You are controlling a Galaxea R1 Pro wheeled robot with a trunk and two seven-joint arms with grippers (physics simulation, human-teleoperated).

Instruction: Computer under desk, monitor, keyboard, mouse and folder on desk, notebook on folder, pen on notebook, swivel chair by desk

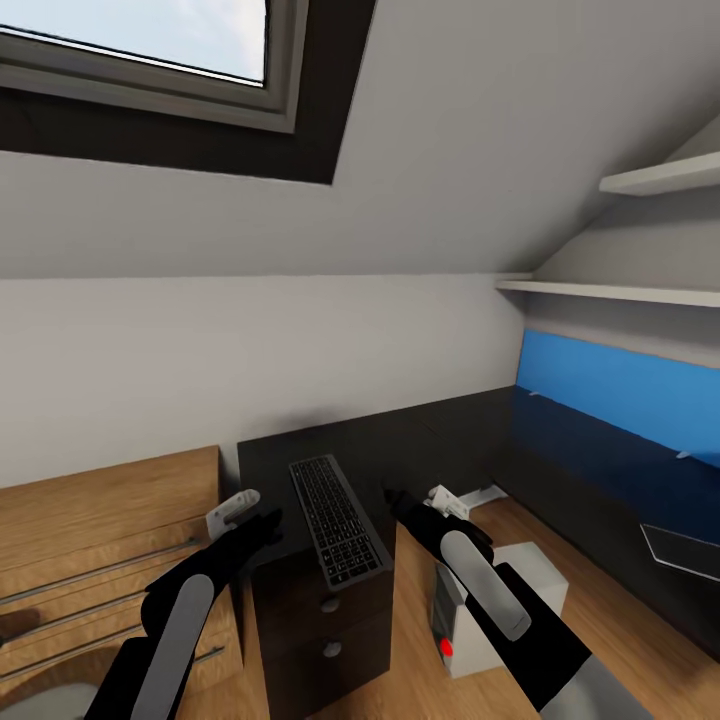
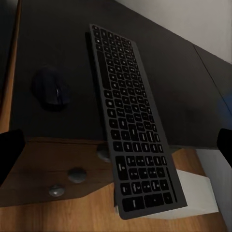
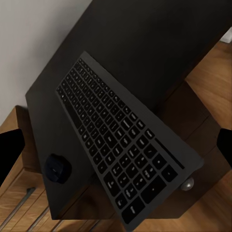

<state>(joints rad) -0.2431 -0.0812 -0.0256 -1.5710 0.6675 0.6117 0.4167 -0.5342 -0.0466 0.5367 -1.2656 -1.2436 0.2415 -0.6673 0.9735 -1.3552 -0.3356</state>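
Head view: the keyboard (image 1: 338, 518) lies on the black drawer cabinet (image 1: 310, 610), overhanging its front edge, between the left gripper (image 1: 262, 520) and right gripper (image 1: 405, 503); both pairs of fingers spread apart, tips cropped in wrist views. Dark mouse (image 2: 50, 89) barely discernible beside it. Computer (image 1: 500, 610) partly hidden behind the right arm.

text: none readable | keyboard (image 2: 131, 121) key legends: too small and blurred to read
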